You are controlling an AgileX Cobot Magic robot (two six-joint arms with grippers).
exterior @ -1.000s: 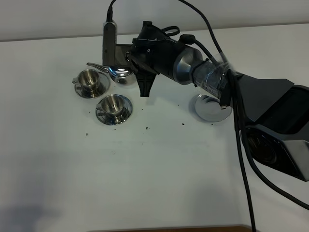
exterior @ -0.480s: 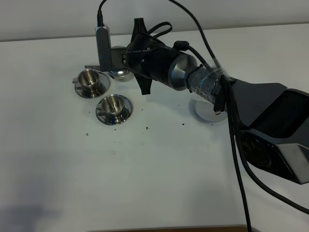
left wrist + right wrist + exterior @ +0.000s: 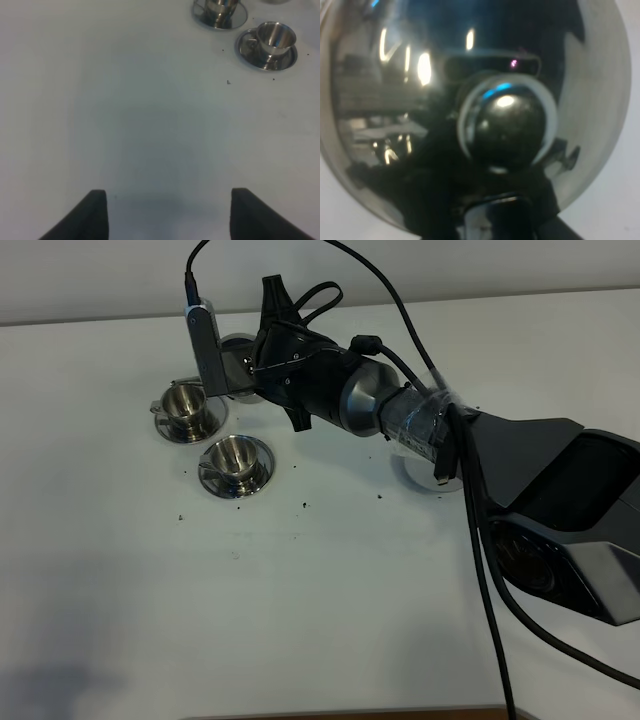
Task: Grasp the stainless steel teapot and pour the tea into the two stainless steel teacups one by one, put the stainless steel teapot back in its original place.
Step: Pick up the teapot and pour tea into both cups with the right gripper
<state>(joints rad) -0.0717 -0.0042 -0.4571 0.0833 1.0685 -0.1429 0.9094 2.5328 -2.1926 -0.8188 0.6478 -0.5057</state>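
Right end effector (image 3: pixel 268 362): clamped shut on teapot (image 3: pixel 395 85) — just beside far teacup (image 3: pixel 187 400)
Left end effector (image 3: pixel 167 215): jaws apart, empty
Tabletop (image 3: pixel 300 620): open room toward near edge

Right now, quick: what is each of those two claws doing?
Left gripper: open, holding nothing.
Right gripper: closed on the stainless steel teapot.

teacups: 2, far cup (image 3: pixel 186 400) and near cup (image 3: pixel 233 453). 
saucers under cups: 2, far saucer (image 3: pixel 214 421) and near saucer (image 3: pixel 264 469). 
bare saucer (image 3: pixel 415 478): 1, partly behind the arm. 
teapot (image 3: pixel 395 75): 1. 
dark specks (image 3: pixel 303 505) on table (image 3: pixel 300 620): several, too small to count.
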